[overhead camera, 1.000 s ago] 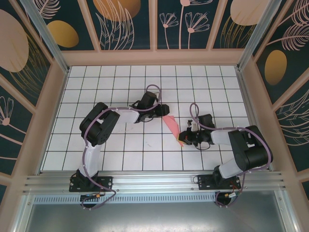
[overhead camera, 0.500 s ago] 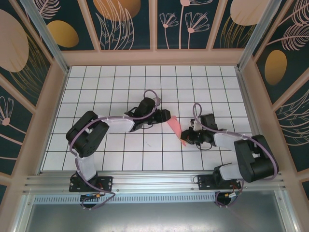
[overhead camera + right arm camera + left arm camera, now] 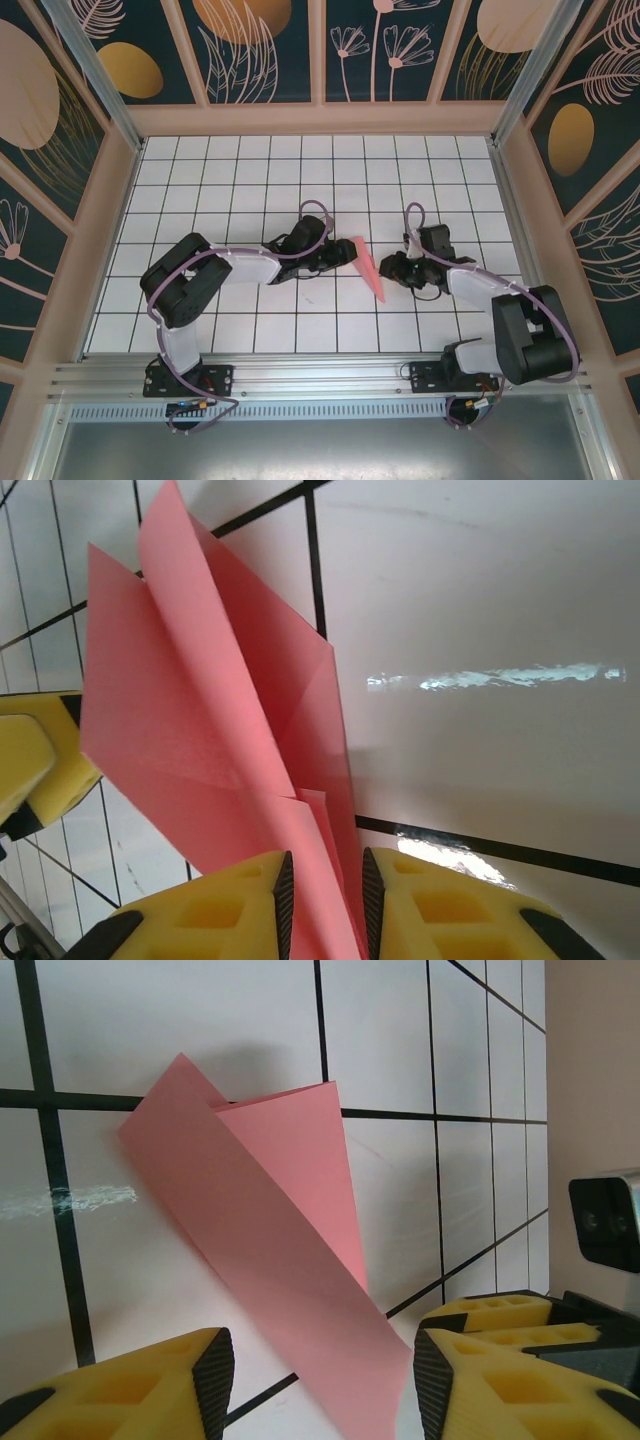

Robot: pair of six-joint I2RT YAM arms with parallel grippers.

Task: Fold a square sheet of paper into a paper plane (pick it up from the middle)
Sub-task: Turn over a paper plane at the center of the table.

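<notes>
currently one salmon-pink folded paper plane [image 3: 368, 265] sits about mid-table on the white grid-tiled table [image 3: 200, 180], between the two sets of fingers. it is not flat: the wrist views show its folded layers standing partly on edge and fanned apart above the tiles.

long axis: seen from above, the plane runs diagonally. its broad end points away from the arm bases and slightly left, and its pointed tip points toward the bases and slightly right.

left fingers [image 3: 200, 1380]: on the plane's left side, by the broad half. they stand wide, and one end of the plane passes through the gap. there is clear space on one side and the paper's edge is close to the other pad. no grip is evident.

right fingers [image 3: 240, 910]: on the plane's right side, by the pointed half. they stand narrow, just clear of the folded spine and opening, with the paper beyond the slot, not between the pads. they are neither pressing it nor bracketing it.

judgement: the right fingers are the closer pair, and the plane rests on the table, not on them. the coming move turns on that spine running lengthwise beyond their slot. a sideways pull would splay the layers.

count: one pink paper item, two arms, two yellow-padded fingers on each.
</notes>
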